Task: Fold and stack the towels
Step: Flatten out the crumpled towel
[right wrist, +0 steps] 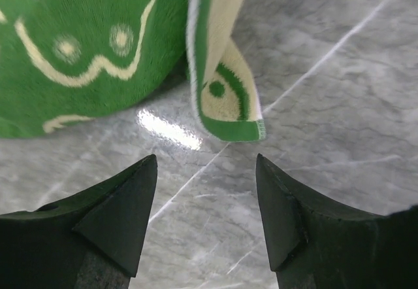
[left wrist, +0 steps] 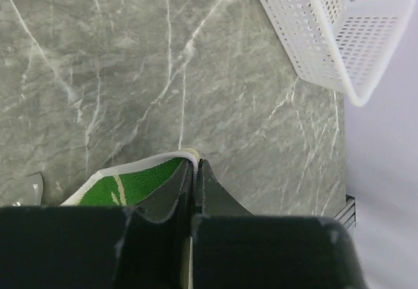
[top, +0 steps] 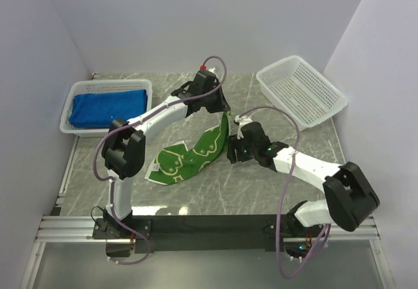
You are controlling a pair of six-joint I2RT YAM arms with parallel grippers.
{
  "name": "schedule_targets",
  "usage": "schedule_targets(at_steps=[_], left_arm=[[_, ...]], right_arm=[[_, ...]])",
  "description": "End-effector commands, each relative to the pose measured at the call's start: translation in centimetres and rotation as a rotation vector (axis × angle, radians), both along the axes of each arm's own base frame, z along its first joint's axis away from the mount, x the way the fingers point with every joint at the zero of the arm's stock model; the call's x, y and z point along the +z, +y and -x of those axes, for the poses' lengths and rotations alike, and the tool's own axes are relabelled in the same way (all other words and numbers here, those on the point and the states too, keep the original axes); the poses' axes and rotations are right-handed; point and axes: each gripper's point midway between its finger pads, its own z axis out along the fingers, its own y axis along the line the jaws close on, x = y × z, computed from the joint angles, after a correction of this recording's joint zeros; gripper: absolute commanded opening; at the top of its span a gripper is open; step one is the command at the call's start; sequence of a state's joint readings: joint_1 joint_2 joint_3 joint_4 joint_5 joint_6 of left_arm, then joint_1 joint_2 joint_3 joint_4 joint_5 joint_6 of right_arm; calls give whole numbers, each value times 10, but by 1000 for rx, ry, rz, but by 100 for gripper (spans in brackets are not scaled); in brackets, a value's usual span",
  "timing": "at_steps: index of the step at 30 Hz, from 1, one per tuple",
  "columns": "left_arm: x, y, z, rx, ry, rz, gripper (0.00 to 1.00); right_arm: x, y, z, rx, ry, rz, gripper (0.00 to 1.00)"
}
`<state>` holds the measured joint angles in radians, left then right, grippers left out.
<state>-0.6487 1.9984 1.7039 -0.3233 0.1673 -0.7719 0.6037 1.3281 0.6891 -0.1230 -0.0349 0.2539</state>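
Left claw grips green towel; left basket holds blue towels.

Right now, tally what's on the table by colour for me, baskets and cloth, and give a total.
white baskets: 2 (far-left basket, far-right basket)
green-and-cream towel: 1
blue towel pile: 1 (the number of towels in it cannot be told)
total: 4
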Motion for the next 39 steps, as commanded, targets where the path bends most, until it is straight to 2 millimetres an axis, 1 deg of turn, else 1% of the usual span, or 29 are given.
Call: schedule_targets(at_steps=[1, 2, 4, 5, 6, 7, 8, 9, 11, 12, 16, 19, 20, 21, 22, 24, 25, 26, 28, 30, 31, 32, 33, 34, 35, 36, 37, 38, 39], left_arm=[[15, -5, -6, -24, -52, -2, 1], [17, -4, -7, -24, -55, -3, 1], [18, -4, -7, -29, -57, -6, 1], [18, -3, -8, -28, -56, -10, 1], [21, -2, -9, -26, -62, -10, 1], [21, -1, -10, -25, -64, -11, 1], [21, 0, -10, -24, -64, -14, 1], [21, 2, -11, -21, -62, -14, 1], [24, 3, -12, -20, -67, -15, 1], [25, 4, -13, -19, -69, -14, 1], [22, 8, -15, -16, -60, -22, 1], [25, 10, -17, -18, -69, -26, 1], [24, 12, -18, -15, -68, -31, 1], [24, 15, -20, -12, -69, -35, 1], [24, 17, -21, -9, -68, -36, 1], [27, 22, -25, -3, -72, -35, 1], [28, 25, -26, 2, -73, -34, 1], [29, 25, -26, 2, -73, -34, 1], [33, 30, -29, 9, -82, -32, 1], [37, 34, -31, 14, -87, -34, 1], [37, 36, -32, 17, -87, -36, 1], [40, 38, -33, 23, -94, -38, 1], [44, 43, -34, 30, -98, -36, 1], [49, 47, -35, 41, -105, -34, 1], [54, 50, -37, 48, -116, -33, 1], [69, 59, -38, 64, -138, -24, 1], [77, 63, -38, 72, -152, -22, 1], [89, 70, -40, 94, -180, -26, 1], [113, 78, -38, 110, -222, -14, 1]], right_arm=[[15, 13, -21, 32, -108, 39, 69], [8, 14, -22, 39, -97, 54, 69], [6, 13, -28, 18, -104, 80, 69], [0, 14, -30, 19, -88, 91, 69], [3, 17, -34, 23, -93, 91, 69], [2, 19, -36, 29, -93, 93, 68], [-5, 20, -36, 31, -79, 105, 68], [-4, 22, -40, 27, -79, 105, 66], [-11, 26, -40, 44, -56, 118, 64], [-11, 27, -41, 46, -56, 119, 63], [-23, 29, -42, 38, -30, 139, 59], [-33, 26, -41, 18, -7, 156, 51], [-36, 25, -41, 12, -2, 161, 47], [-38, 24, -40, 10, 4, 163, 46], [-38, 23, -39, 5, 5, 162, 46], [-38, 22, -38, 0, 5, 161, 39], [-39, 21, -38, -6, 7, 161, 38], [-38, 21, -38, -9, 4, 157, 31], [-39, 20, -37, -15, 6, 162, 25], [-38, 19, -36, -19, 5, 160, 23], [-36, 19, -37, -21, 2, 155, 18], [-32, 19, -37, -21, -8, 149, 10], [-29, 18, -35, -22, -6, 151, 6], [-18, 18, -37, -16, -31, 144, 1], [-12, 15, -37, -18, -43, 154, 0], [2, 16, -42, -22, -74, 153, 0], [9, 9, -41, -16, -80, 190, 0], [30, 4, -45, -33, -132, 194, 0], [50, 1, -49, -40, -160, 202, 0]])
